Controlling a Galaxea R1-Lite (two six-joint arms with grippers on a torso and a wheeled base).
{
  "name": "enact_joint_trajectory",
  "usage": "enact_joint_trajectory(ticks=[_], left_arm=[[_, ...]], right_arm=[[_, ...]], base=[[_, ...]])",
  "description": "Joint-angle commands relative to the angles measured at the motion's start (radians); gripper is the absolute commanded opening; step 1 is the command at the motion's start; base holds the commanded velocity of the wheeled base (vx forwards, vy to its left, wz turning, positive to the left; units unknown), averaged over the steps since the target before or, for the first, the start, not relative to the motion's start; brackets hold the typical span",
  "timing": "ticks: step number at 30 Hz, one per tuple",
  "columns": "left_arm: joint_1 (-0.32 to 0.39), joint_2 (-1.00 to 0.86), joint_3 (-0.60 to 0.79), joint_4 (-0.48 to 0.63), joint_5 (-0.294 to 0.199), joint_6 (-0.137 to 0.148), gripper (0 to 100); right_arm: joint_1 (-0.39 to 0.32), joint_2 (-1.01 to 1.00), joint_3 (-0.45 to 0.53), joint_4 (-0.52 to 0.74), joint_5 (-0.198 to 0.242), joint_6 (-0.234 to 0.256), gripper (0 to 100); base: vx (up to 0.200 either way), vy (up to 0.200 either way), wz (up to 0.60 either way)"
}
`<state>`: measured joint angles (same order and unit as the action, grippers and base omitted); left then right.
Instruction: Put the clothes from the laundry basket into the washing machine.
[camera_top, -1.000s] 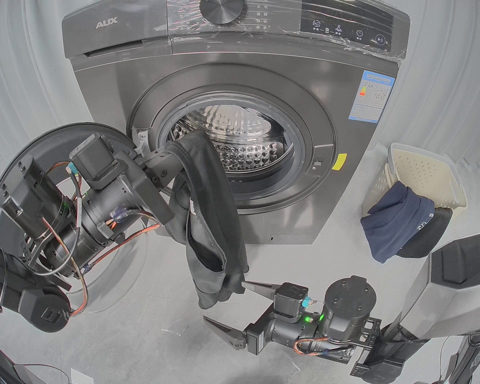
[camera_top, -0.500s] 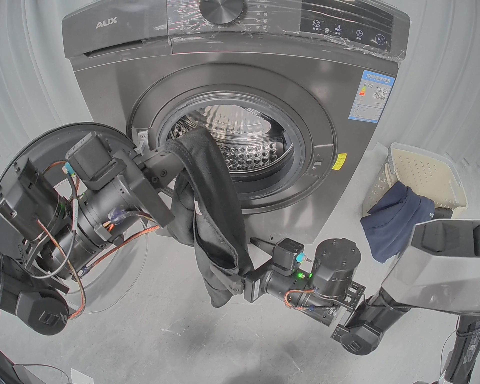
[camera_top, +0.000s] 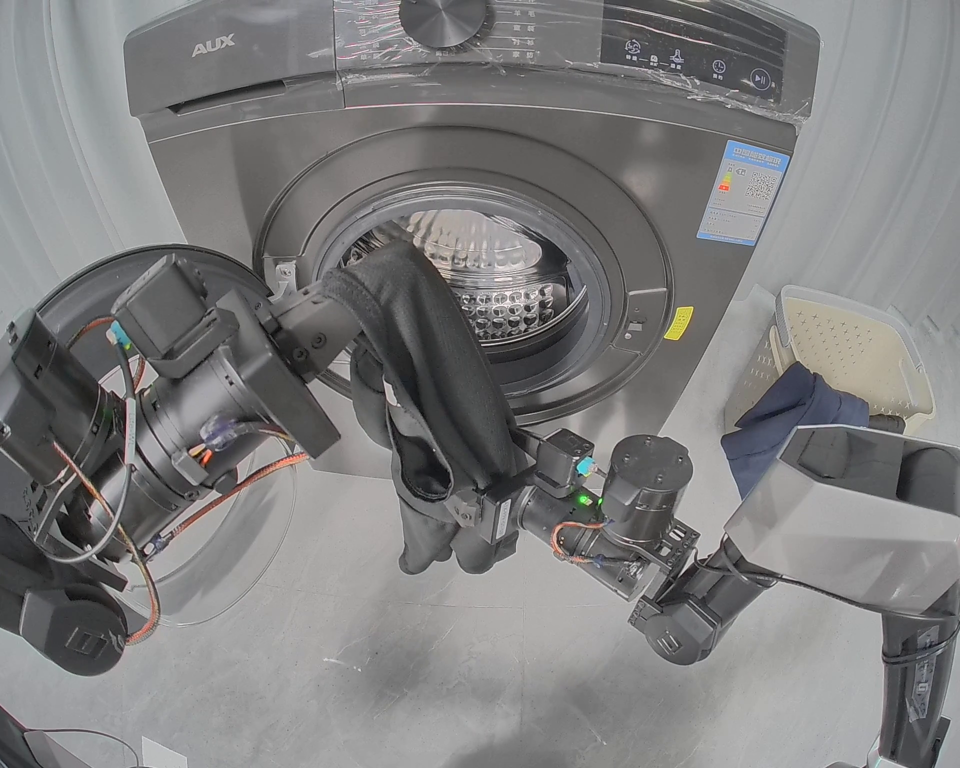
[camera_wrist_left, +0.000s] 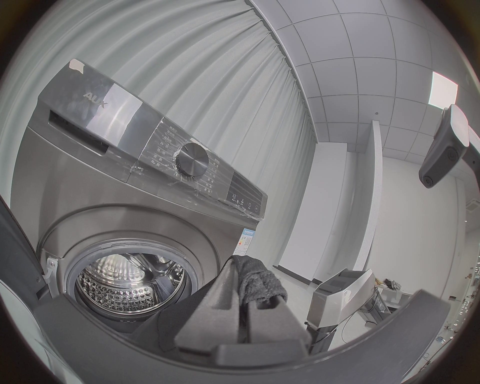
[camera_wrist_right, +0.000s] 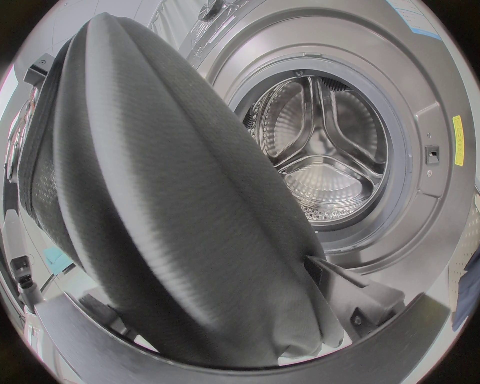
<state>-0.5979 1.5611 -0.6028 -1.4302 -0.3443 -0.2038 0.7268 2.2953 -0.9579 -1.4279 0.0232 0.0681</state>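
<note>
A black garment (camera_top: 430, 380) hangs in front of the washing machine's open drum (camera_top: 470, 280). My left gripper (camera_top: 335, 300) is shut on its top edge, level with the drum's left rim; the pinched cloth (camera_wrist_left: 255, 285) shows between its closed fingers in the left wrist view. My right gripper (camera_top: 490, 490) is open and pressed into the lower hanging part from the right. The cloth (camera_wrist_right: 165, 200) drapes over it, and one finger (camera_wrist_right: 350, 295) shows beside the fabric. The laundry basket (camera_top: 860, 350) stands at the right with a navy garment (camera_top: 790, 410) over its rim.
The round machine door (camera_top: 100, 290) stands swung open at the left, behind my left arm. The shiny drum (camera_wrist_right: 325, 150) holds no clothes. The grey floor (camera_top: 400, 680) lies below the garment. White curtains hang on both sides of the machine.
My right gripper has moved slightly down and pushed leftward into the garment's lower part. My left gripper has lifted the top edge slightly toward the drum.
</note>
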Motion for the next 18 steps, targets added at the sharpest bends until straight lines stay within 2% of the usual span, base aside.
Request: enact_joint_trajectory(ticks=[1,6,7,12,18], left_arm=[[0.0,-0.015,-0.003,0.001,-0.001,-0.002,0],[0.007,-0.013,-0.006,0.004,0.001,-0.003,0],[0.009,-0.013,-0.006,0.005,0.002,-0.003,0],[0.016,-0.003,-0.008,0.016,0.013,-0.005,0],[0.089,0.033,0.0,0.025,0.014,0.0,0]], right_arm=[[-0.007,0.064,-0.076,0.001,0.001,-0.004,100],[-0.003,0.072,-0.107,0.001,-0.006,-0.002,100],[-0.003,0.064,-0.105,0.001,-0.006,-0.002,0],[-0.012,0.018,-0.059,-0.005,-0.005,-0.002,0],[-0.049,-0.07,0.048,-0.014,-0.012,0.007,0]], base=[[0.0,0.0,0.0],[0.0,0.0,0.0],[0.0,0.0,0.0],[0.0,0.0,0.0],[0.0,0.0,0.0]])
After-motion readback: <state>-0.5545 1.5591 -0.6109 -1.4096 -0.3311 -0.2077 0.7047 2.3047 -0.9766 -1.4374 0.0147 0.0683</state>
